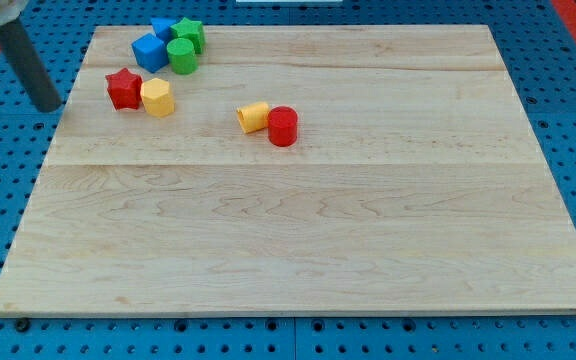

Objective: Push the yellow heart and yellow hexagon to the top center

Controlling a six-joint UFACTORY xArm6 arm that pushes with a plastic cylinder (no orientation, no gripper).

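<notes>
The yellow heart (253, 117) lies left of the board's middle in the upper part, touching a red cylinder (283, 126) on its right. The yellow hexagon (157, 97) sits further to the view's left, touching a red star (123, 88) on its left. My tip (47, 105) is off the board's left edge, over the blue pegboard, well left of the red star and the yellow hexagon.
A cluster sits at the board's top left: a blue cube (150, 51), another blue block (164, 28), a green cylinder (181, 55) and a green star-like block (191, 35). The wooden board (308, 220) lies on a blue pegboard.
</notes>
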